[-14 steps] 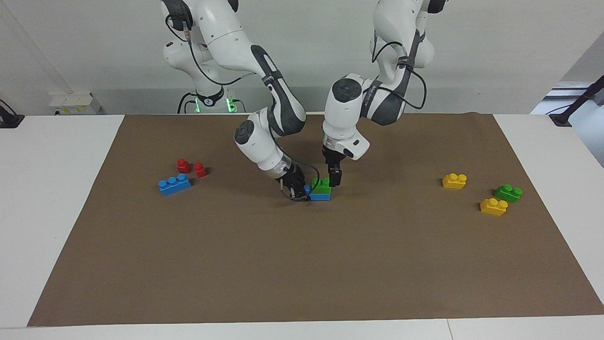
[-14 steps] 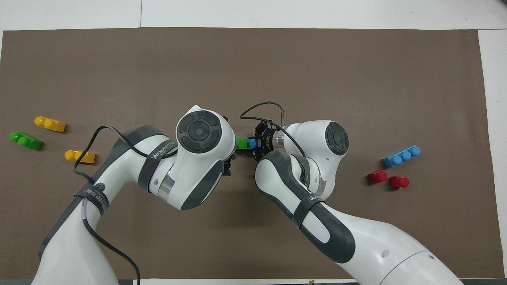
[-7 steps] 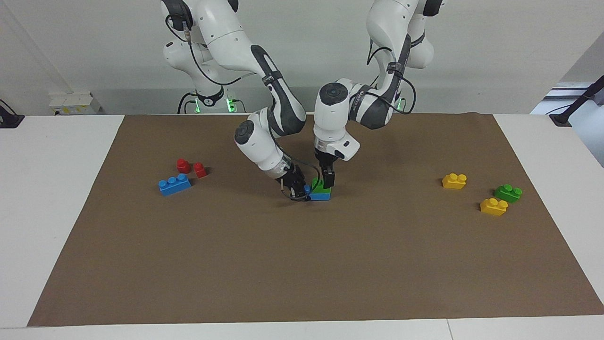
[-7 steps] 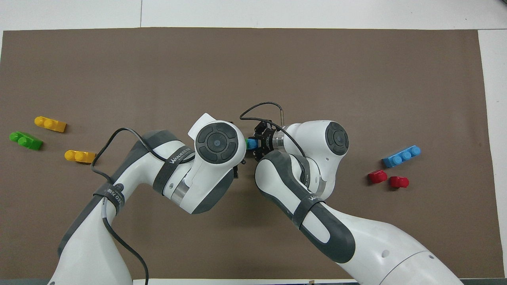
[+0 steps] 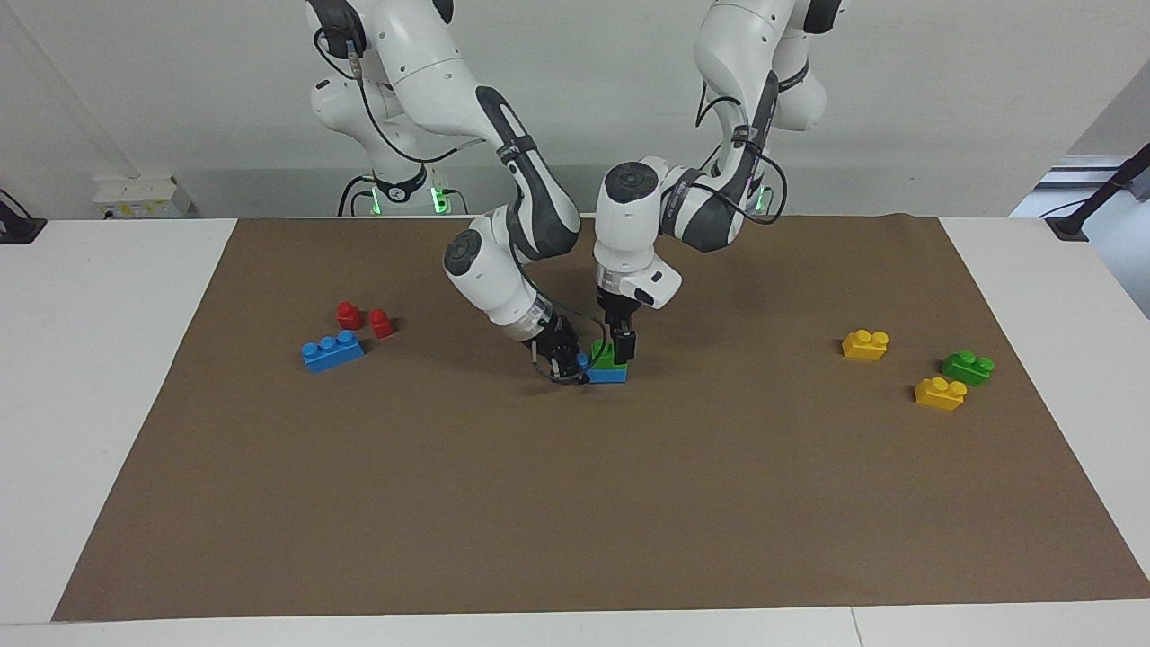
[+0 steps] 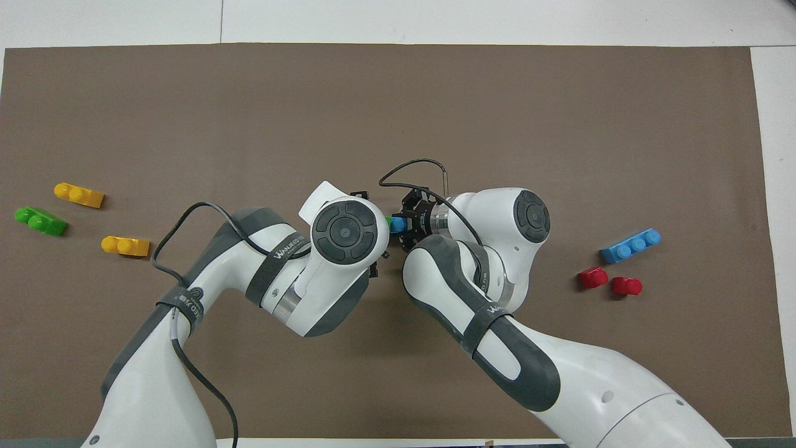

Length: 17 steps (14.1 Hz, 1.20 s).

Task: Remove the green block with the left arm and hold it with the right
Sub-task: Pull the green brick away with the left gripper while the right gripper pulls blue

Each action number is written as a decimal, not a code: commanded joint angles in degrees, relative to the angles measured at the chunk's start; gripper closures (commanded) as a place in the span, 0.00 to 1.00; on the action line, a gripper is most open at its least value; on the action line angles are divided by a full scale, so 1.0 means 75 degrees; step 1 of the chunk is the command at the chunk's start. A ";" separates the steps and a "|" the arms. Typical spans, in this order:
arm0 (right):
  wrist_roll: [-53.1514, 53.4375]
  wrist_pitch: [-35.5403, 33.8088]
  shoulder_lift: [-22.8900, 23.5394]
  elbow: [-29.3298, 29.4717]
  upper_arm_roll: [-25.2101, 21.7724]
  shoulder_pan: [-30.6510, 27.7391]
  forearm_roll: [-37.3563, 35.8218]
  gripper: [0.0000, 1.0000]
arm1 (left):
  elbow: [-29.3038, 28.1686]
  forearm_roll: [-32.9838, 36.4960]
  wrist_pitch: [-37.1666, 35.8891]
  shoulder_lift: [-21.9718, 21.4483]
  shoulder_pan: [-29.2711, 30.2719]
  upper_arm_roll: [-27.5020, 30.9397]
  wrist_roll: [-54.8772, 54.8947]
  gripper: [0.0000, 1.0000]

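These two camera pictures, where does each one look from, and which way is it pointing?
Facing view: high across the table, looking back at the robots; shows both whole arms, bases at the top, left pincer over the green block, right pincer shut on the blue brick beneath it.
Overhead view: high above the robots' end, looking steeply down; arms enter from the bottom and hide most of the stack.
Shared: brown mat, the stack, scattered loose bricks, turned half a turn.
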 commanded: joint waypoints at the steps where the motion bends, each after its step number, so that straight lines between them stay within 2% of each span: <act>1: -0.0310 0.0074 0.0006 -0.0031 0.0022 -0.0059 0.0210 1.00 | -0.0157 0.0406 0.0328 -0.0012 -0.0087 0.0115 -0.0395 0.38; 3: -0.0310 0.0074 0.0006 -0.0031 0.0022 -0.0094 0.0210 1.00 | -0.0169 0.0500 0.0410 -0.0012 -0.0064 0.0115 -0.0407 0.80; 4: -0.0310 0.0074 0.0007 -0.0031 0.0022 -0.0094 0.0210 1.00 | -0.0169 0.0582 0.0480 -0.0001 -0.0064 0.0115 -0.0419 0.97; 5: -0.0322 0.0086 0.0007 -0.0031 0.0022 -0.0094 0.0210 1.00 | -0.0192 0.0606 0.0562 -0.0001 -0.0052 0.0115 -0.0419 1.00; 12: -0.0264 -0.0008 0.0007 0.0028 0.0022 -0.0165 0.0210 1.00 | -0.0169 0.0606 0.0680 -0.0047 0.0006 0.0126 -0.0454 1.00; 17: -0.0111 -0.0207 0.0007 0.0180 0.0022 -0.0165 0.0210 1.00 | -0.0099 0.0618 0.0061 -0.0808 0.0241 0.0126 -0.0209 1.00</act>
